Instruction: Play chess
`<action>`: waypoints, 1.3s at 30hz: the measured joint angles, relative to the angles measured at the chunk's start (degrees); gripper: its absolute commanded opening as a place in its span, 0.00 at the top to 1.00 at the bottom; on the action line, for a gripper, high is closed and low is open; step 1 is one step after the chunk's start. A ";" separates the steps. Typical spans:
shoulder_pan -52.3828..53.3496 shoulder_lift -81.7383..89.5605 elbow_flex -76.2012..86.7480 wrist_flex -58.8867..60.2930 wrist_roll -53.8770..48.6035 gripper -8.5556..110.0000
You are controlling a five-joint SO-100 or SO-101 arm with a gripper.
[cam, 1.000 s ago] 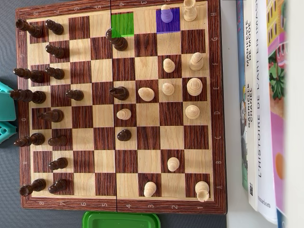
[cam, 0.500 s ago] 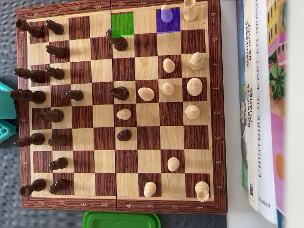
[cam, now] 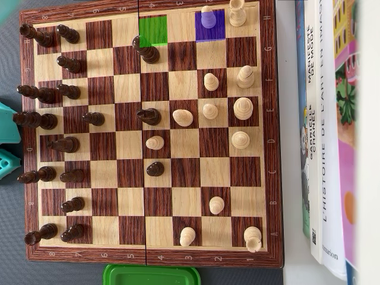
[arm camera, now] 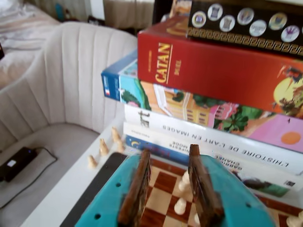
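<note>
Hovering fingers (arm camera: 168,189) parted, empty, above chessboard (cam: 270,178) edge.

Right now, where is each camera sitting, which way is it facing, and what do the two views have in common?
Wrist view: rides on the arm, looking out low over the chessboard toward the stacked books and a sofa; the teal pincer, jaws apart and empty, fills the bottom.
Overhead view: fixed above, facing straight down at the chessboard; only a teal bit of the robot shows at the left edge.
Shared: the board, pale pieces, and the books.
</note>
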 measured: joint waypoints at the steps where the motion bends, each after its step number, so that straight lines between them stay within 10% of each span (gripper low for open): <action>1: -0.35 -1.32 -1.14 2.02 0.00 0.82; 39: -4.39 -62.93 -51.59 41.31 16.44 0.82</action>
